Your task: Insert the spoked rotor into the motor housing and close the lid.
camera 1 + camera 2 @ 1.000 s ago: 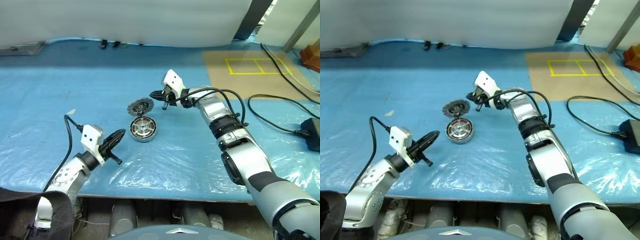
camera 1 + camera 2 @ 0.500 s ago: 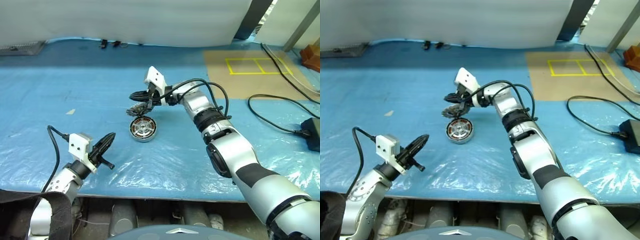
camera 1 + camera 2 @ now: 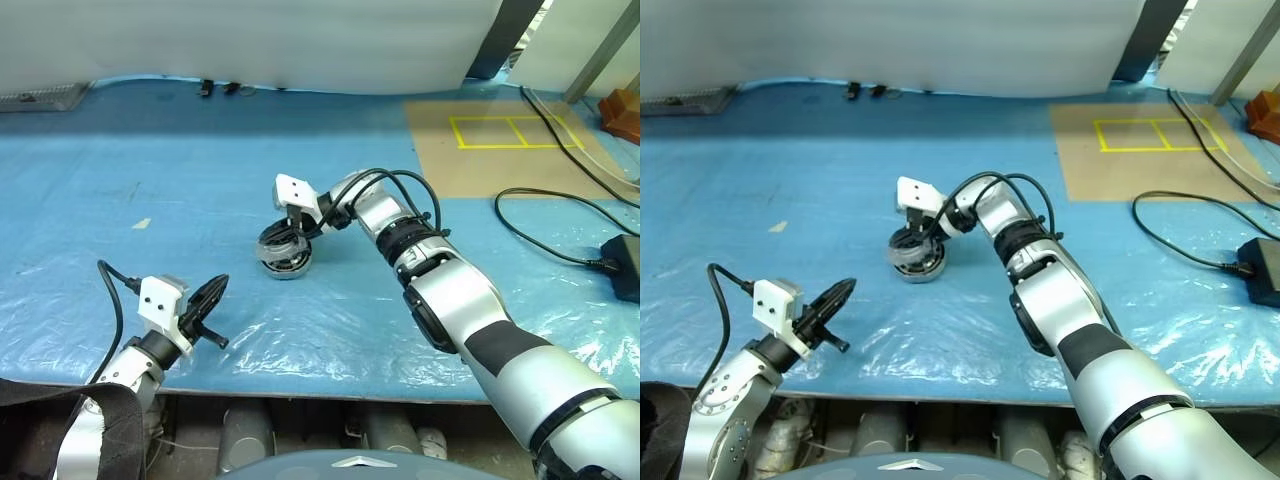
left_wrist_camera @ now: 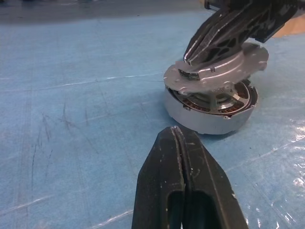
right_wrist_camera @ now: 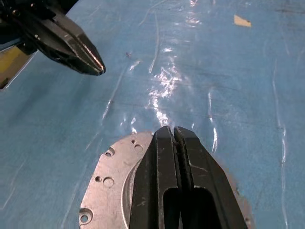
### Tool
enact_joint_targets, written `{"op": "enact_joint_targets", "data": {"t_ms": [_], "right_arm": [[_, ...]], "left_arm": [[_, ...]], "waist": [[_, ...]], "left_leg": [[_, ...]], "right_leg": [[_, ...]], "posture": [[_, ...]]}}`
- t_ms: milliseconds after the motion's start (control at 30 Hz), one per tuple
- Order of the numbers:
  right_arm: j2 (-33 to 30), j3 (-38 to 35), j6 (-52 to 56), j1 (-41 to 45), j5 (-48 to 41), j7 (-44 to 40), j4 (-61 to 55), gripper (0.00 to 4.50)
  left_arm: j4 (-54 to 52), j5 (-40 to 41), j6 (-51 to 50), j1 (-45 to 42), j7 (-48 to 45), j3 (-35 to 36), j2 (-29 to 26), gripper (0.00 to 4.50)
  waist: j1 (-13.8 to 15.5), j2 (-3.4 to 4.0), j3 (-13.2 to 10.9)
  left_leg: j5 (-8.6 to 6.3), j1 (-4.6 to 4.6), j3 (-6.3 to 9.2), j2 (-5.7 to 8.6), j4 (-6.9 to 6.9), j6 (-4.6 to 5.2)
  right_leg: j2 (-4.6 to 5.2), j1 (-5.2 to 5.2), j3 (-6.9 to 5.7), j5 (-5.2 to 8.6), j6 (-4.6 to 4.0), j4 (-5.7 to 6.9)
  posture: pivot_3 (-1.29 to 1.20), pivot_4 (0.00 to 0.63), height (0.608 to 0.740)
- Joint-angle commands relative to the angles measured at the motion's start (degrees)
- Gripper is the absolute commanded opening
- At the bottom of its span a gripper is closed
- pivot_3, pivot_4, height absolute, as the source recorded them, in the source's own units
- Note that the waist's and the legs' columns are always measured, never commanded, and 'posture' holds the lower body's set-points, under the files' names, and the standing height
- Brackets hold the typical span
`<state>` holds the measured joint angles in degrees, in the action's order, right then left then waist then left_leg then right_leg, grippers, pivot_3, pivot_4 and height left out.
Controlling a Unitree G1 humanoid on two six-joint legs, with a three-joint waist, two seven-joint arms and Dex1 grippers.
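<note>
Near the middle of the blue-sheeted tabletop (image 3: 120,180), the motor housing (image 4: 209,112) sits flat with its copper windings facing up, ready to receive its part. The right tool (image 3: 285,228) reaches in from the side, pinched shut on the motor's lid, holding the disc slightly tilted just over the housing's open top; gripping at the rim probably leaves the centre free to line up with the hub. The left tool (image 3: 212,292), closed on nothing, hovers well apart toward the near edge, pointing at the housing, likely kept clear until needed.
</note>
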<state>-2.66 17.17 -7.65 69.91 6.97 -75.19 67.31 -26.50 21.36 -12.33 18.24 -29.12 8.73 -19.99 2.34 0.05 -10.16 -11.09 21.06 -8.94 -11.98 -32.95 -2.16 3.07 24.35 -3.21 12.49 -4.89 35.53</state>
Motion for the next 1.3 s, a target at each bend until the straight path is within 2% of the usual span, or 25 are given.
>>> {"op": "enact_joint_targets", "data": {"t_ms": [33, 233, 267, 367, 667, 900, 1000, 1067, 1300], "right_arm": [[-0.5, 0.6, -2.2, -1.2, 1.6, 1.5, -0.7, 0.0], [-0.2, -0.6, -1.3, -3.2, 2.1, 6.7, -0.4, 0.0], [-0.1, -1.0, -1.1, -3.6, 1.8, 7.0, -0.6, 0.2], [0.0, -2.7, -0.2, -4.3, 0.5, 7.4, -1.1, 0.97], [-2.6, -4.4, 1.8, -8.7, -1.8, 4.2, -9.2, 4.14], [-4.2, -2.8, 1.9, -12.8, -0.5, 5.9, -13.0, 4.14], [-3.9, -2.3, 2.4, -13.8, -0.6, 6.0, -14.5, 3.56], [-3.6, -1.8, 2.7, -14.4, -0.6, 6.0, -15.8, 2.97], [-2.4, -0.6, 5.4, -15.5, -1.0, 6.1, -19.7, 2.96]], "left_arm": [[-1.4, 0.1, 0.8, -0.2, -0.1, 0.1, -0.4, 0.04], [0.2, -0.6, 1.7, -1.7, -0.4, 0.1, -0.5, 0.04], [0.5, -0.8, 1.9, -1.8, -0.5, 0.0, -0.5, 0.01], [1.0, -1.2, 2.2, -2.3, -0.7, -0.3, -0.6, 0.0], [2.1, -1.6, 2.6, -3.4, -1.8, -1.1, -1.0, 0.0], [4.1, -1.3, 2.5, -5.3, -3.3, -1.1, -2.3, 0.0], [4.2, -1.1, 2.4, -6.2, -3.3, -1.0, -2.4, 0.0], [4.2, -1.1, 2.6, -6.4, -3.2, -0.8, -2.4, 0.0], [4.7, -1.7, 3.4, -5.6, -2.6, -0.5, -2.1, 0.0]], "waist": [[0.0, 0.0, 0.0], [0.0, 0.0, 0.0], [0.0, 0.0, 0.0], [0.0, 0.0, 0.0], [0.1, 0.0, 0.0], [0.0, 0.0, 0.0], [0.0, -0.01, 0.0], [0.0, -0.01, 0.0], [-0.1, -0.01, 0.0]], "left_leg": [[0.0, -0.01, 0.0, 0.0, 0.0, 0.0], [0.0, -0.06, -0.01, 0.0, -0.03, 0.0], [0.0, -0.06, -0.01, 0.0, -0.04, 0.0], [0.0, -0.06, -0.01, 0.01, -0.05, 0.0], [0.0, -0.04, -0.01, 0.0, -0.06, 0.01], [0.01, -0.06, -0.02, 0.02, -0.08, 0.01], [0.01, -0.07, -0.02, 0.01, -0.08, 0.01], [0.01, -0.07, -0.02, 0.01, -0.08, 0.01], [0.01, -0.08, -0.02, 0.0, -0.07, 0.01]], "right_leg": [[0.0, 0.0, 0.0, 0.0, 0.0, 0.0], [0.0, 0.0, 0.0, 0.0, 0.0, 0.09], [0.0, -0.01, 0.01, 0.0, 0.0, 0.1], [0.01, -0.01, 0.01, 0.0, -0.01, 0.1], [0.01, -0.01, 0.01, 0.0, -0.01, 0.11], [0.01, -0.01, 0.02, 0.0, -0.01, 0.14], [0.01, -0.01, 0.02, 0.0, -0.01, 0.14], [0.01, -0.01, 0.02, 0.0, -0.01, 0.15], [-0.01, 0.0, 0.03, 0.0, -0.01, 0.13]], "posture": [[0.0, 0.15, 0.74], [0.0, 0.15, 0.74], [0.0, 0.15, 0.74], [0.0, 0.15, 0.74], [0.0, 0.15, 0.74], [0.0, 0.15, 0.74], [0.0, 0.15, 0.74], [0.0, 0.15, 0.74], [0.0, 0.15, 0.74]]}}
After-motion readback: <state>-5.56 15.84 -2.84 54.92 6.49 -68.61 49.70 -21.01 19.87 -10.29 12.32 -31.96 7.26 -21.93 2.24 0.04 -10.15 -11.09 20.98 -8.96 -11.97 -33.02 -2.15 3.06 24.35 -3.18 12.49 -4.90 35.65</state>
